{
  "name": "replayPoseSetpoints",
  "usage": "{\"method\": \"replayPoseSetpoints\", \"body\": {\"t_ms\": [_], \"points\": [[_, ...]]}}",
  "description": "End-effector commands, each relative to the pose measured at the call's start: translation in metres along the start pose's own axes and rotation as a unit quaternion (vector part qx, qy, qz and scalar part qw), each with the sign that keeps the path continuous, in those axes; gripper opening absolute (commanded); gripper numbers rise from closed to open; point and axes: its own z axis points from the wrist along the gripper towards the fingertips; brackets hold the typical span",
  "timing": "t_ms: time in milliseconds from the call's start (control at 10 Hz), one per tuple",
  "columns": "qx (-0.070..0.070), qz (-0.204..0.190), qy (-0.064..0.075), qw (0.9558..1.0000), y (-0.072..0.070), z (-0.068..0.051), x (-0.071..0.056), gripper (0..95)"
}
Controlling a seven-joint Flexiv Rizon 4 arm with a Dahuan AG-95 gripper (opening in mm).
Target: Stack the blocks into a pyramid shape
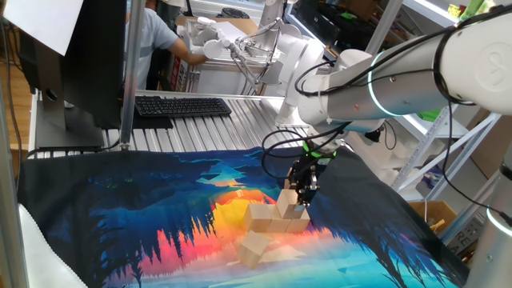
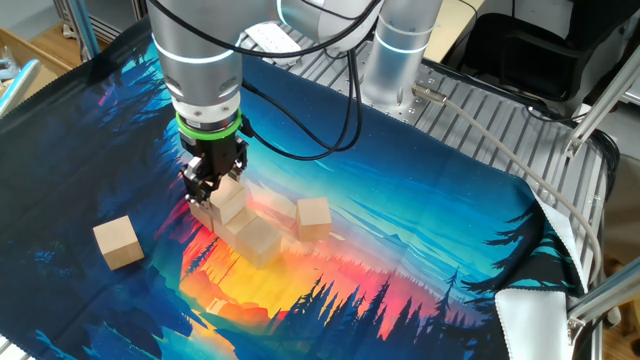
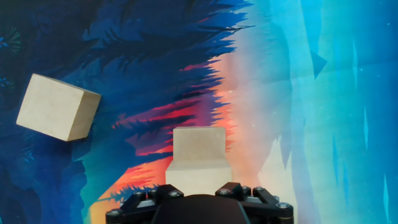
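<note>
the small light tan wooden cubes [image 2: 258, 238] are judged light, rigid and easily toppled. opposite flat faces are recommended. the black two-finger gripper [image 2: 215, 196] is clamped on the upper cube [image 2: 232, 201].

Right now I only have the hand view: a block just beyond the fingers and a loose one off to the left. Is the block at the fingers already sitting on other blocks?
Observer: It looks so. From the side, the gripper is closed on an upper block that rests on a row of blocks.
Operator: Is the loose one close to that row?
Observer: No, the loose block lies alone on the cloth, clear of the row.
Operator: Anything on the other side of the row?
Observer: Yes, one more block stands at the group's opposite edge, outside your frame.
</note>
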Motion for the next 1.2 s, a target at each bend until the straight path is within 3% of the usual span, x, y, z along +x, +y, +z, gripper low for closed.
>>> {"method": "replayPoseSetpoints", "body": {"t_ms": [100,200,400,500,1000,1200], "points": [[-0.001,0.001,0.0,1.0,0.0,0.0,0.0,38.0],[0.0,0.004,0.0,1.0,0.0,0.0,0.0,57.0],[0.0,0.008,0.0,1.0,-0.001,0.002,0.0,57.0],[0.0,0.009,0.0,1.0,-0.001,0.002,0.0,76.0],[0.004,0.001,-0.002,1.0,-0.002,0.0,0.0,76.0],[0.014,-0.026,0.005,0.9996,-0.008,-0.017,-0.001,76.0]]}}
